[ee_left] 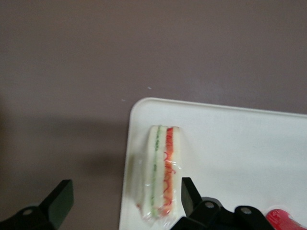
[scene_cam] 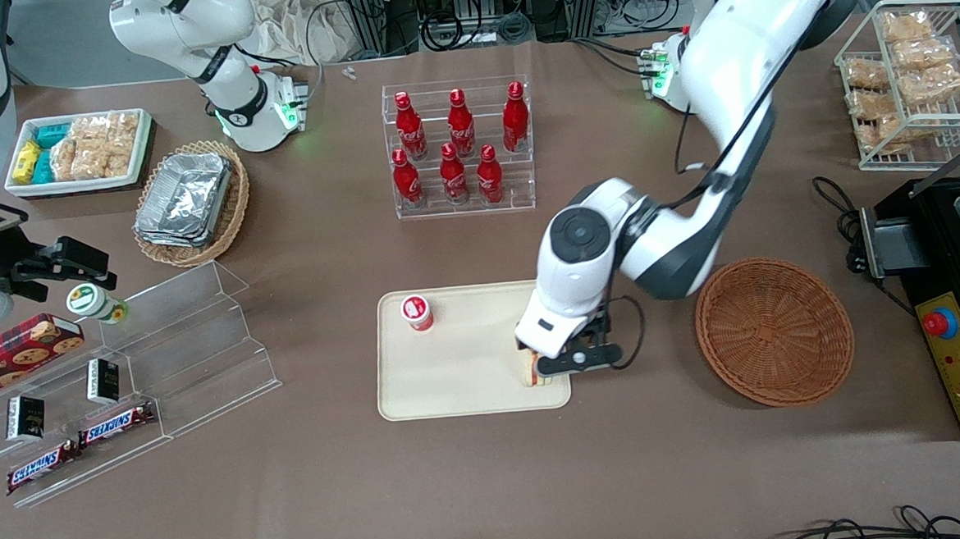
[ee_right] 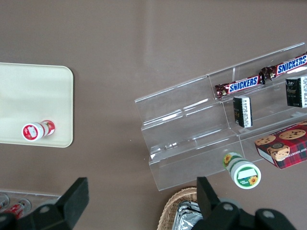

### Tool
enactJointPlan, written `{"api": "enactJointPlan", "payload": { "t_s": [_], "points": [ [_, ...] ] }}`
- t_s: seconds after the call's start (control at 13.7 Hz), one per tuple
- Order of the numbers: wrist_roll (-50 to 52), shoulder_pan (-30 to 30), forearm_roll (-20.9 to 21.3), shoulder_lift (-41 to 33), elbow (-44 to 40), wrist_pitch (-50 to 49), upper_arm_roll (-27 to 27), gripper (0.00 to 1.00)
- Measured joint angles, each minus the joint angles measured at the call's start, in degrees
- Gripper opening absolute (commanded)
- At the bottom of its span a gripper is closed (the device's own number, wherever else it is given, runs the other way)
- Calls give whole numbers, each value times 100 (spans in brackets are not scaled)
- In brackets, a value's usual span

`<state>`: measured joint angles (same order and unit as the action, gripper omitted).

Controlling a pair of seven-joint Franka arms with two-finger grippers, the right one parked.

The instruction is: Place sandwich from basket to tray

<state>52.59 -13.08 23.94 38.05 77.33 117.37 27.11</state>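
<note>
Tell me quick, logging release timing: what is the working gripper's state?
Gripper: open above the cream rectangular plastic tray, fingers apart well above the released clear-wrapped triangular sandwich.

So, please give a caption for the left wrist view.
Open pincer above the clear-wrapped triangular sandwich lying on the cream rectangular plastic tray.

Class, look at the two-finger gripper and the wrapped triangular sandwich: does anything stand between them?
Nothing visible does. The sandwich already lies on the cream rectangular tray, and the gripper is open well above it, fingers clear of it.
</note>
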Motion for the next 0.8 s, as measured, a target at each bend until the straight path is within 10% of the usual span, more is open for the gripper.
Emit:
{"api": "enactJointPlan", "payload": {
  "t_s": [0.8],
  "points": [
    [-2943,1555,-1987,-2090,6,-3038,-117,100]
  ]
}}
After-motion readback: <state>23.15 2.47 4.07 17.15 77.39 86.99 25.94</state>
